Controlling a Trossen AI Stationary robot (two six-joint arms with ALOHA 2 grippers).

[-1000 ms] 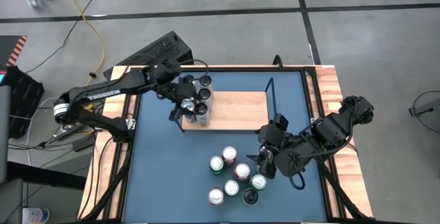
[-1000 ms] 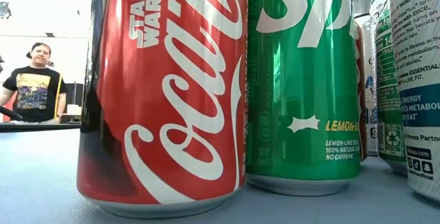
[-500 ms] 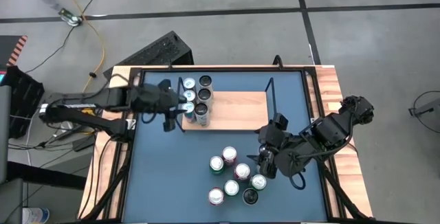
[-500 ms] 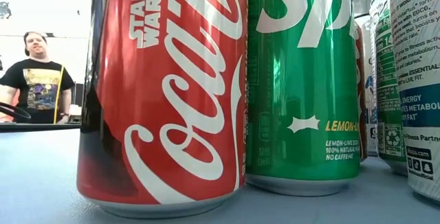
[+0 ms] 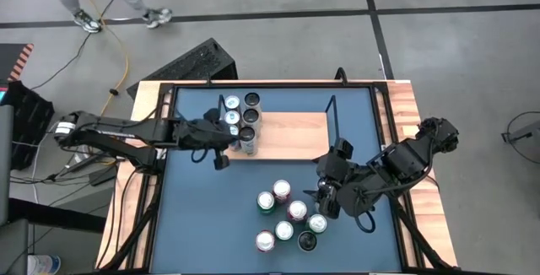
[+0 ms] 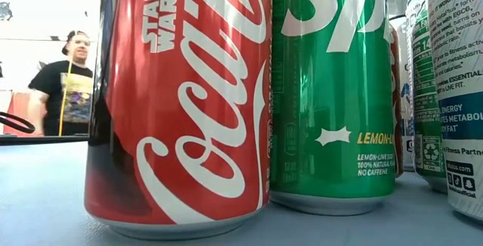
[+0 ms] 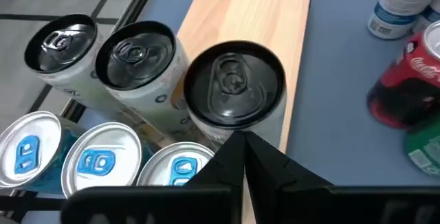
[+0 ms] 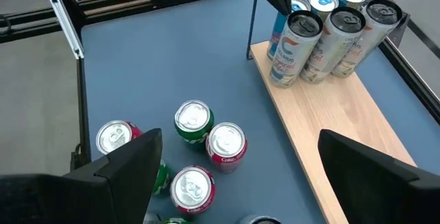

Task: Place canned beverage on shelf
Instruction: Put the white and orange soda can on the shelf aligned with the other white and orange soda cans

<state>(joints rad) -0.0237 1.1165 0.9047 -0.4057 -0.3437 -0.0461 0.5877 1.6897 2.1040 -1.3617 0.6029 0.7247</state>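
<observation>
The desk (image 5: 194,216) is blue with a light-wood border. The shelf (image 5: 291,136) is pale wood, black-framed. A red can (image 6: 181,103) with white script stands beside a green can (image 6: 332,87).

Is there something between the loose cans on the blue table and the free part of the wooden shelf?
Nothing visible blocks the way. The loose cans stand in a cluster on the blue table in front of the shelf, whose right part is bare wood. The six placed cans fill only its left end. The open right gripper hovers beside the cluster.
</observation>
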